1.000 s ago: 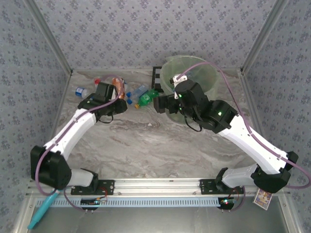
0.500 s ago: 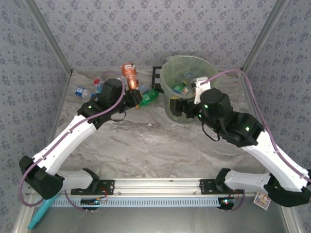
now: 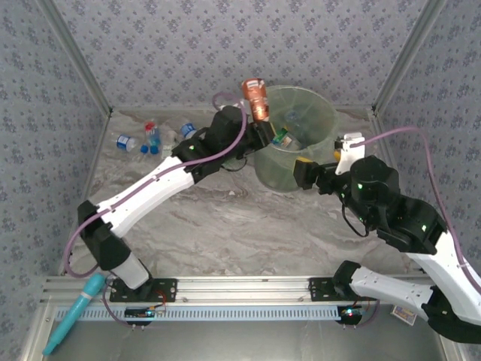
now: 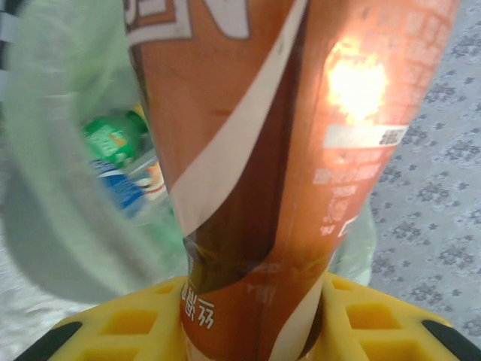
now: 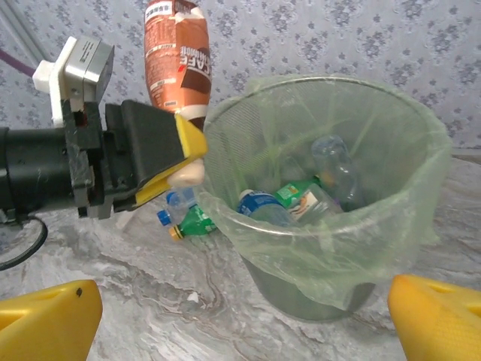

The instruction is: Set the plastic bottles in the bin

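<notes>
The orange-brown bottle (image 5: 176, 60) carries white label print, too blurred to read.

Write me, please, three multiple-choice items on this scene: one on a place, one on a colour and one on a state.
1. Where is the orange-brown bottle relative to the bin?
A) lying at its bottom
B) held in the air beside its rim
C) pinned under it

2. What colour is the bag lining the bin?
A) black
B) light green
C) red

3. In what state are the right jaws?
A) wide open and empty
B) shut on a bottle
C) shut on the bin's rim

Answers:
1 B: the left jaws grip the bottle's lower end and hold it up next to the rim.
2 B: the translucent liner folded over the rim is pale green.
3 A: their yellow fingers stand far apart with nothing gripped.
</notes>
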